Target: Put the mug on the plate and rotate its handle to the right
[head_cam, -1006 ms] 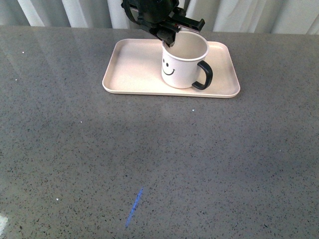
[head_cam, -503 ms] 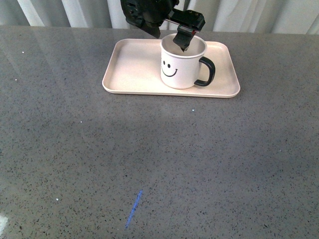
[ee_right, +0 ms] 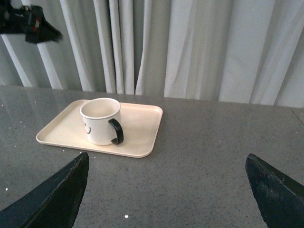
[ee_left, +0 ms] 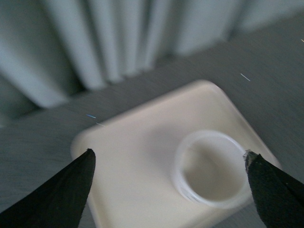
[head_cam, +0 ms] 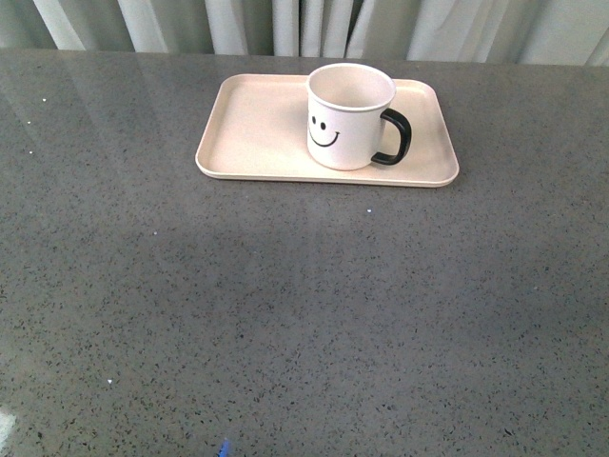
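The white mug [head_cam: 348, 116] with a black smiley face stands upright on the pale pink plate [head_cam: 257, 133] at the far middle of the table. Its black handle [head_cam: 394, 137] points right. Neither gripper shows in the front view. In the blurred left wrist view my left gripper [ee_left: 168, 159] is open and empty above the plate [ee_left: 133, 166], with the mug's rim [ee_left: 211, 168] between its fingertips' line. In the right wrist view my right gripper [ee_right: 168, 164] is open and empty over bare table, well away from the mug [ee_right: 100, 121] and plate [ee_right: 142, 118].
The grey speckled table [head_cam: 304, 314] stretches in front of the plate. Pale curtains [head_cam: 304, 24] hang behind the table's far edge. Part of the left arm [ee_right: 31, 23] shows high up in the right wrist view.
The left gripper let go of the mug's rim, rose and left the front view. The mug turned so its handle points right, and it now stands free on the plate.
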Controlling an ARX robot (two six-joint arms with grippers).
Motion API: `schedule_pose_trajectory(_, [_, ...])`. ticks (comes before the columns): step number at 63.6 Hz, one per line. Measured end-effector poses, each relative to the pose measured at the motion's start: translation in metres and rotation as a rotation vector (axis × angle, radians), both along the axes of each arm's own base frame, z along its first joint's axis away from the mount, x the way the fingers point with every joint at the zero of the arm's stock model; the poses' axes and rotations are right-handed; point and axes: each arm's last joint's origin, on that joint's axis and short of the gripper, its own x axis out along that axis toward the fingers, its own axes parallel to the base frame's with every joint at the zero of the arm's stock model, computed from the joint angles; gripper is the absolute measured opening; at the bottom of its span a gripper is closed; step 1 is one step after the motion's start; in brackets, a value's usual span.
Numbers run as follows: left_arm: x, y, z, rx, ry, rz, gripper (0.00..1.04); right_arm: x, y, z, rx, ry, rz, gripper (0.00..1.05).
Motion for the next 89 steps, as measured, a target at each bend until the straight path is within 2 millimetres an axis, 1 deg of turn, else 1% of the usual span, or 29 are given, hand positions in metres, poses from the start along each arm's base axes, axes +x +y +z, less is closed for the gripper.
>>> schedule_pose_trajectory(3, [-0.017, 0.015, -0.001, -0.029, -0.109, 0.124, 0.74, 0.000, 0.000, 0.000, 0.000, 0.000, 0.000, 0.96])
schedule_pose_trajectory(6, [-0.040, 0.035, -0.002, -0.068, -0.207, 0.218, 0.65, 0.000, 0.000, 0.000, 0.000, 0.000, -0.002, 0.96])
schedule_pose_trajectory(12, [-0.079, 0.066, -0.007, -0.121, -0.306, 0.266, 0.49, 0.000, 0.000, 0.000, 0.000, 0.000, -0.002, 0.96])
schedule_pose_trajectory(13, [-0.083, 0.069, -0.008, -0.124, -0.311, 0.270, 0.47, 0.000, 0.000, 0.000, 0.000, 0.000, -0.002, 0.96])
schedule_pose_trajectory(15, [-0.096, 0.078, -0.014, -0.127, -0.316, 0.274, 0.40, 0.000, 0.000, 0.000, 0.000, 0.000, -0.001, 0.96])
schedule_pose_trajectory(16, [-0.100, 0.080, -0.016, -0.127, -0.315, 0.274, 0.38, 0.000, 0.000, 0.000, 0.000, 0.000, -0.001, 0.96])
schedule_pose_trajectory(24, [-0.134, 0.099, -0.047, -0.106, -0.252, 0.273, 0.15, 0.000, 0.000, 0.000, 0.000, 0.000, -0.001, 0.96])
schedule_pose_trajectory(27, [-0.144, 0.103, -0.052, -0.104, -0.242, 0.268, 0.08, 0.000, 0.000, 0.000, 0.000, 0.000, -0.001, 0.96])
schedule_pose_trajectory(29, [-0.152, 0.107, -0.055, -0.107, -0.240, 0.266, 0.01, 0.000, 0.000, 0.000, 0.000, 0.000, -0.001, 0.96])
schedule_pose_trajectory(34, [-0.173, 0.115, -0.059, -0.112, -0.251, 0.259, 0.01, 0.000, 0.000, 0.000, 0.000, 0.000, -0.001, 0.96])
schedule_pose_trajectory(39, [-0.186, 0.122, -0.062, -0.112, -0.252, 0.263, 0.01, 0.000, 0.000, 0.000, 0.000, 0.000, -0.001, 0.96])
schedule_pose_trajectory(48, [-0.207, 0.131, -0.070, -0.110, -0.249, 0.272, 0.01, 0.000, 0.000, 0.000, 0.000, 0.000, -0.001, 0.96])
schedule_pose_trajectory(63, [-0.239, 0.141, -0.078, -0.111, -0.248, 0.264, 0.01, 0.000, 0.000, 0.000, 0.000, 0.000, -0.001, 0.96])
schedule_pose_trajectory(65, [-0.242, 0.144, -0.079, -0.114, -0.246, 0.248, 0.01, 0.000, 0.000, 0.000, 0.000, 0.000, -0.001, 0.96])
schedule_pose_trajectory(71, [-0.251, 0.151, -0.081, -0.111, -0.247, 0.274, 0.01, 0.000, 0.000, 0.000, 0.000, 0.000, -0.001, 0.96])
schedule_pose_trajectory(75, [-0.258, 0.151, -0.086, -0.114, -0.267, 0.270, 0.01, 0.000, 0.000, 0.000, 0.000, 0.000, -0.001, 0.96])
schedule_pose_trajectory(80, [-0.265, 0.151, -0.093, -0.110, -0.240, 0.269, 0.01, 0.000, 0.000, 0.000, 0.000, 0.000, -0.001, 0.96])
schedule_pose_trajectory(89, [-0.273, 0.151, -0.091, -0.111, -0.247, 0.268, 0.01, 0.000, 0.000, 0.000, 0.000, 0.000, -0.001, 0.96])
